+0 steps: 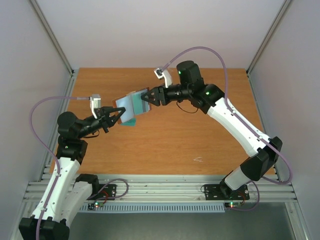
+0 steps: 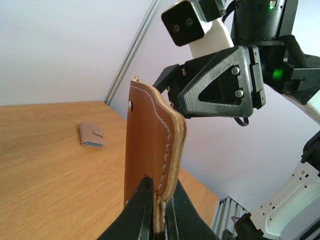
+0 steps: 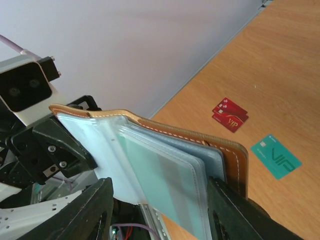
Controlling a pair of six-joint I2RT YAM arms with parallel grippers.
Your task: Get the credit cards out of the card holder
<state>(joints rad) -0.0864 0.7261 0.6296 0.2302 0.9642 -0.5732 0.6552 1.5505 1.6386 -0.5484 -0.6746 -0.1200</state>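
Left gripper [image 2: 159,194] is clamped tight on 1 edge of the holder [image 2: 150,145], carrying it upright off the table [image 3: 280,60] with the snap end away from the fingers. Right gripper [image 1: 150,97] has its jaws apart, straddling the fanned clear sleeves [image 3: 150,170] at the holder's opposite end; can't tell if either finger touches them. The holder is open in the air between the 2 arms, over the left-centre of the table, tan cover on 1 side and sleeves splayed out from it. The sleeves show pale blue and teal tints; can't tell which are cards. On the table, 1 teal card [image 3: 276,156] lies flat, with 2 red cards [image 3: 230,115] overlapped near it, not touching it.
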